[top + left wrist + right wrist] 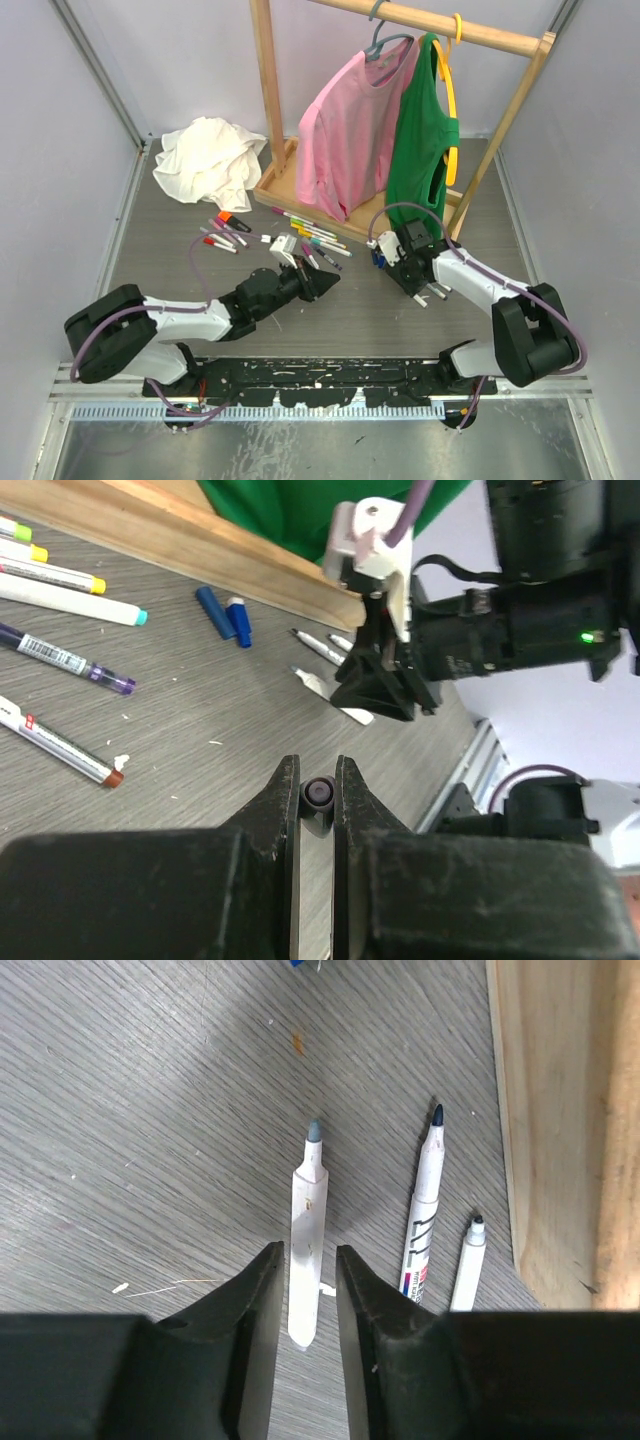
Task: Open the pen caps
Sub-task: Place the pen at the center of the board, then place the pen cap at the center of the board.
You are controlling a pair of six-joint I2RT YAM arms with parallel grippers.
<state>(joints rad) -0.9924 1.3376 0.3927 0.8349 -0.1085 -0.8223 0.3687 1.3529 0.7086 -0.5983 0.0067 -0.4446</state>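
Purple cap (319,795) pinched in left gripper (317,772), right gripper (308,1252) narrow around one of three uncapped pens (309,1185), can't tell if gripping, two blue caps (213,610) loose

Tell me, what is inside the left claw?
A small cap, purple at its end, sits gripped in the left claw. The claw hides its lower part.

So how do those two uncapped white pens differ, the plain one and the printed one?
The plain white pen has a greyish tip and broader barrel; the printed white pen a dark tip and slimmer, lettered barrel. The plain one lies between the black fingers, the printed one outside. Both are uncapped.
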